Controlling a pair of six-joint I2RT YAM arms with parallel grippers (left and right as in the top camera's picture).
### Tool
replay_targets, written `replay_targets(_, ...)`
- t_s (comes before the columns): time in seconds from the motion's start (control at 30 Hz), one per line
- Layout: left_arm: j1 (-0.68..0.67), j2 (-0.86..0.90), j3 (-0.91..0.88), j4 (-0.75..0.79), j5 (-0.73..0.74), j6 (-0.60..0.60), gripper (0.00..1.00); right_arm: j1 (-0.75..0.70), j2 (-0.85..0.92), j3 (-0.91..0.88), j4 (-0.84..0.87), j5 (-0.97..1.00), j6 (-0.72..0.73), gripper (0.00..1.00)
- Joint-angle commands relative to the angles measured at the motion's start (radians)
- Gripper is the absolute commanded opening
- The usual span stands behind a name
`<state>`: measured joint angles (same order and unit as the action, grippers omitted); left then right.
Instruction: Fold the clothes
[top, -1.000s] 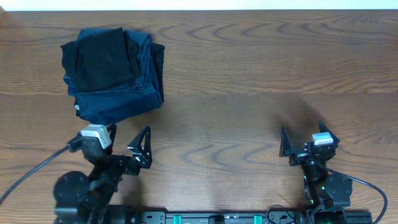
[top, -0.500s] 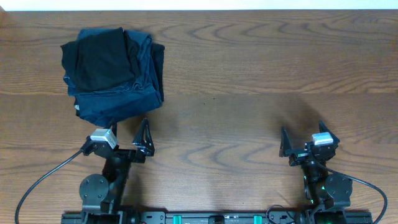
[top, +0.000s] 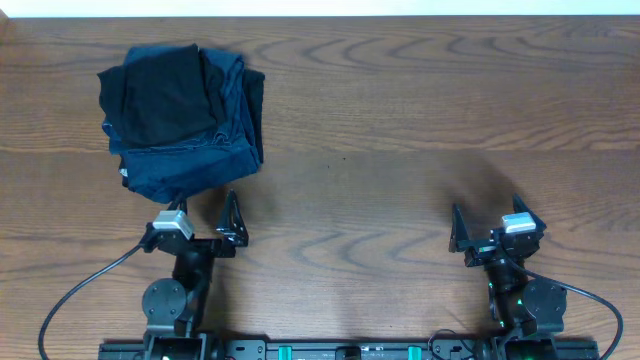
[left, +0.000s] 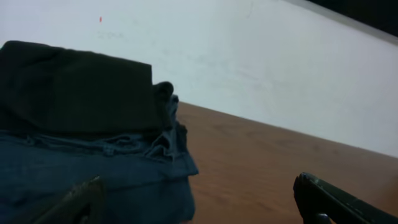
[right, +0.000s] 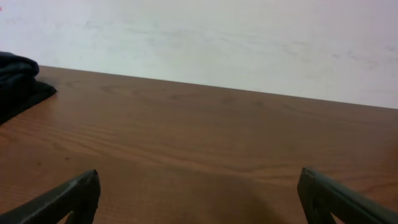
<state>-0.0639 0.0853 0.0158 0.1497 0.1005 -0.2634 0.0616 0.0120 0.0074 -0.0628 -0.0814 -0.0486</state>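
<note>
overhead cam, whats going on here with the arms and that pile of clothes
Neither arm is holding anything. A black T-shirt sits folded on top of a dark blue stack at the far left of the table. The left end effector is open and empty, just short of the stack's near edge and pointing at it. The right end effector is open too, over bare wood well away from the clothes.

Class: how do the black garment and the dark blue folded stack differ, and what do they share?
The black garment is black, the blue stack dark blue. The black garment lies on top, the blue stack beneath. The black garment covers less; the blue stack shows beyond it. Both are folded cloth.
</note>
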Motion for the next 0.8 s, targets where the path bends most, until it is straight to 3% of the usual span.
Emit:
replay_targets(0.0, -0.006, -0.039, -0.012, -0.027, -0.013, 0.074, 0.98, 0.007, -0.007, -0.002, -0.003, -0.005, -0.013, 0.99)
replay_targets(0.43, -0.007, -0.084, -0.012, -0.214, -0.016, 0.290, 0.98, 0.007, -0.007, -0.002, -0.003, -0.005, -0.013, 0.99)
replay_targets(0.77, -0.021, -0.083, -0.012, -0.213, -0.016, 0.304, 0.98, 0.007, -0.007, -0.002, -0.003, -0.005, -0.013, 0.99)
